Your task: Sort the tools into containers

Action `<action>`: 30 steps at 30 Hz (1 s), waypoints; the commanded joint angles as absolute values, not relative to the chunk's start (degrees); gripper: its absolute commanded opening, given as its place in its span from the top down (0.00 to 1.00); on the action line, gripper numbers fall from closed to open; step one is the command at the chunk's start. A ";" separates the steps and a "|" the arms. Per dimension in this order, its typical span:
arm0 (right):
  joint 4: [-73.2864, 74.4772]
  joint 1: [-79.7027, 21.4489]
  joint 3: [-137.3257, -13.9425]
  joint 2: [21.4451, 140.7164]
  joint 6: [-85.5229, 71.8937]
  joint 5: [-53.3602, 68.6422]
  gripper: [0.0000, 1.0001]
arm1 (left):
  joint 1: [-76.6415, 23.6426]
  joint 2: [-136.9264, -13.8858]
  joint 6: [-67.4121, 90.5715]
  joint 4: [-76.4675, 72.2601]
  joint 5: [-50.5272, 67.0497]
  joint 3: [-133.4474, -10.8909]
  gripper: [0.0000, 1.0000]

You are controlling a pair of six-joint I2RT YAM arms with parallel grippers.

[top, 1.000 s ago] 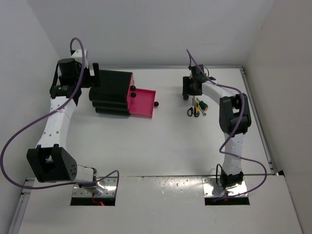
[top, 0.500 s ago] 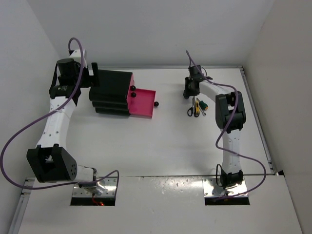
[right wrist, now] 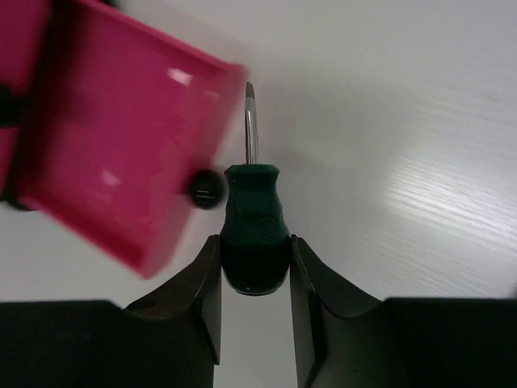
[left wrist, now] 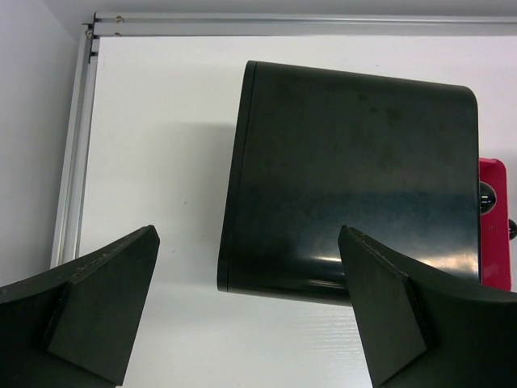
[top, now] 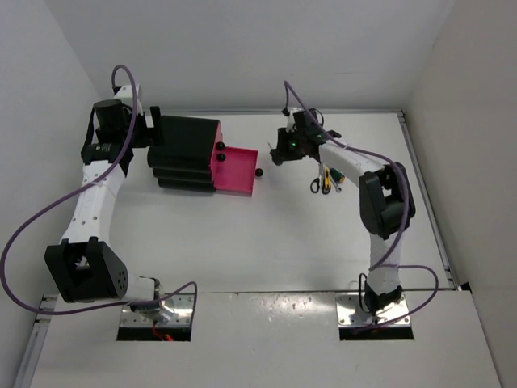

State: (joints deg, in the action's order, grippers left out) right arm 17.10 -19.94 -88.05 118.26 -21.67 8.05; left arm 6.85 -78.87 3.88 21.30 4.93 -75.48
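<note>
— How is the right arm standing?

— It reaches far from its base, and the forearm bends left over the surface (top: 266, 234). The right end effector (right wrist: 254, 250) hangs just beside the open drawer (right wrist: 105, 145), clenched on the stubby green-handled screwdriver (right wrist: 254, 234). The blade points away from the wrist, past the drawer's black knob (right wrist: 206, 187).

— And the other tools?

— The black-handled scissors (top: 317, 184) lie with the rest on the surface, right of that end effector.

— And the left arm?

— It is stretched up the left side, wrist turned toward the black cabinet (left wrist: 355, 202). The left end effector (left wrist: 246, 267) is released, fingers spread wide, at the cabinet's back end. Whether they touch it, I cannot tell.
</note>
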 commanded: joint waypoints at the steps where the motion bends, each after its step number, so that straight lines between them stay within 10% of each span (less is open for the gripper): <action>1: 9.24 -24.42 -88.77 111.88 -22.41 14.23 1.00 | 7.47 -78.84 4.92 19.51 5.98 -75.59 0.00; 26: 14.50 -32.17 -111.17 133.67 -20.21 13.62 1.00 | 9.58 -79.37 5.45 19.51 7.03 -74.53 0.00; 30: 15.12 -32.17 -112.41 135.09 -19.69 11.61 0.79 | 9.58 -79.37 5.45 19.51 7.56 -74.53 0.00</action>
